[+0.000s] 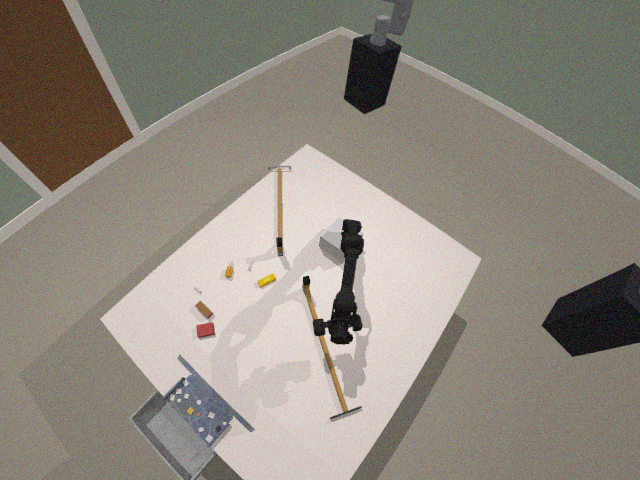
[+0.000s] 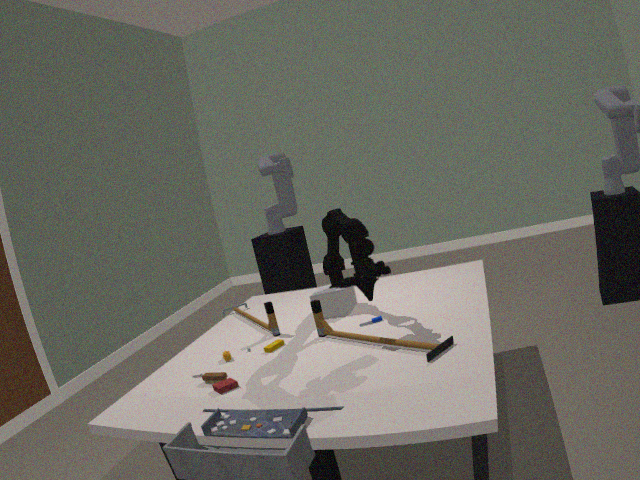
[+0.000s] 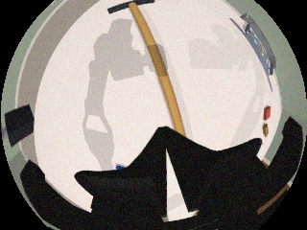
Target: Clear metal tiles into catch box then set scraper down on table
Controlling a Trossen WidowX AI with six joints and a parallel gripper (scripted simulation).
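The long scraper (image 1: 329, 357) (image 2: 361, 338) (image 3: 169, 91) lies on the table, its dark blade (image 1: 346, 413) (image 2: 440, 349) toward the right side and its black-tipped grip (image 2: 316, 306) standing up. My gripper (image 2: 370, 298) (image 3: 164, 128) is shut and empty, above the table beside the handle, not touching it. Its fingertips are hidden in the top view. The steel bench plate (image 1: 209, 400) (image 2: 240, 413) carries several small tiles, mostly white (image 1: 211, 414) (image 2: 277, 419), one orange-yellow (image 1: 190, 410) (image 2: 246, 427). The catch box (image 1: 175, 439) (image 2: 237, 465) adjoins its outer end; I see no tiles in it.
A second long tool (image 1: 279, 201) (image 2: 252, 319) with a hoop-like head lies at the back left. A yellow block (image 1: 266, 280) (image 2: 273, 346), red block (image 1: 205, 330) (image 2: 225, 385) and brown-handled tool (image 1: 204, 309) (image 2: 214, 376) lie left. A blue-handled tool (image 2: 376, 319) (image 3: 120, 168) lies near the arm.
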